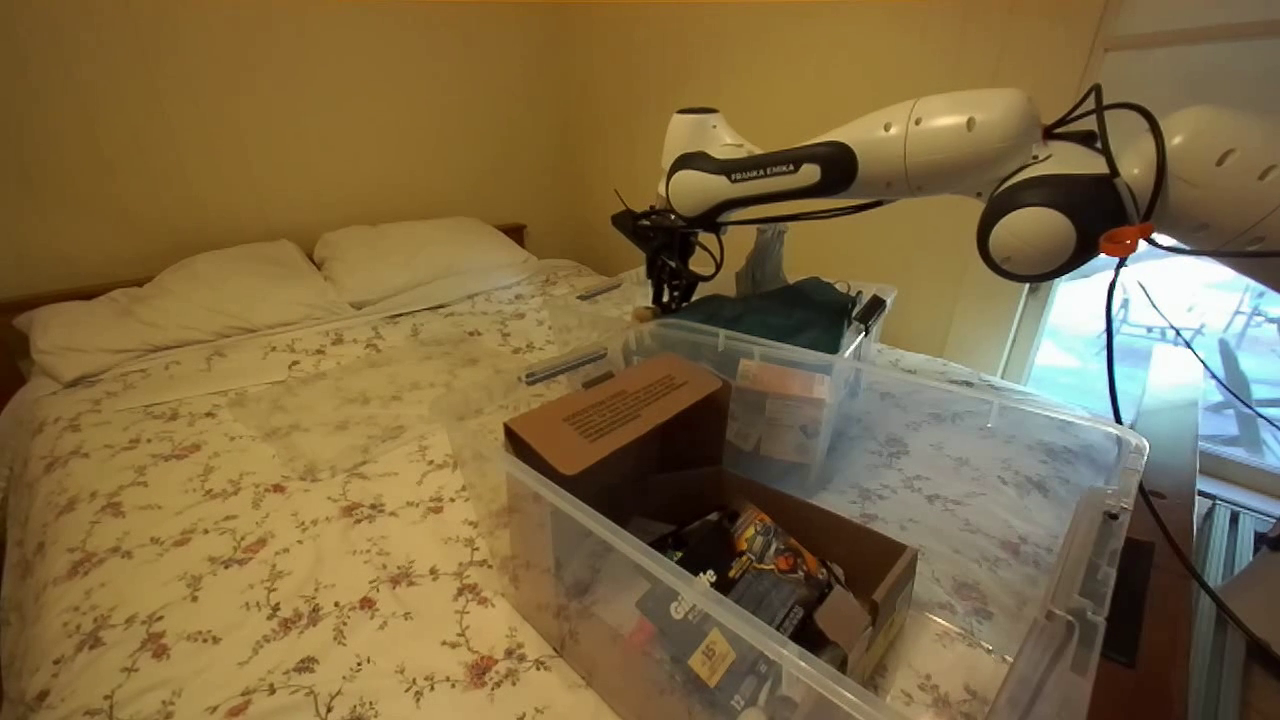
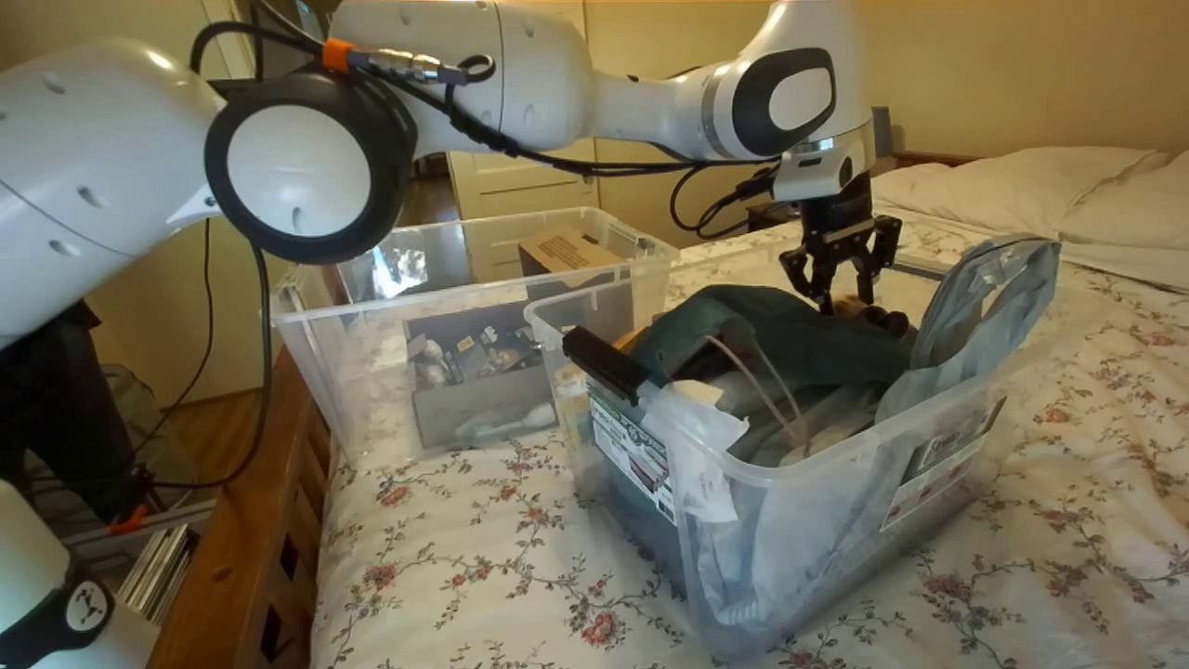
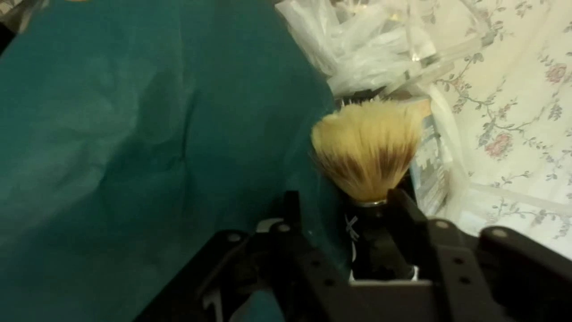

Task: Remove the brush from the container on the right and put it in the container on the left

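A shaving brush with pale bristles and a dark handle (image 3: 368,145) shows in the wrist view, beside a dark green bag (image 3: 147,134). Its bristles show in both exterior views (image 1: 643,313) (image 2: 847,305), at the far edge of the bag-filled clear container (image 2: 771,475). My gripper (image 3: 344,196) is open around the handle. The right finger is close against the handle and a gap shows at the left finger. The gripper (image 2: 845,299) points down over the brush. A larger clear container (image 1: 620,537) stands beside the bag-filled one. The lower end of the handle is hidden.
A cardboard box (image 1: 640,410) with several packages sits inside the larger container. A grey plastic bag (image 2: 985,307) rises at the bag-filled container's side. A black latch handle (image 2: 604,362) stands up at its rim. Both containers rest on a flowered bedspread (image 1: 300,540).
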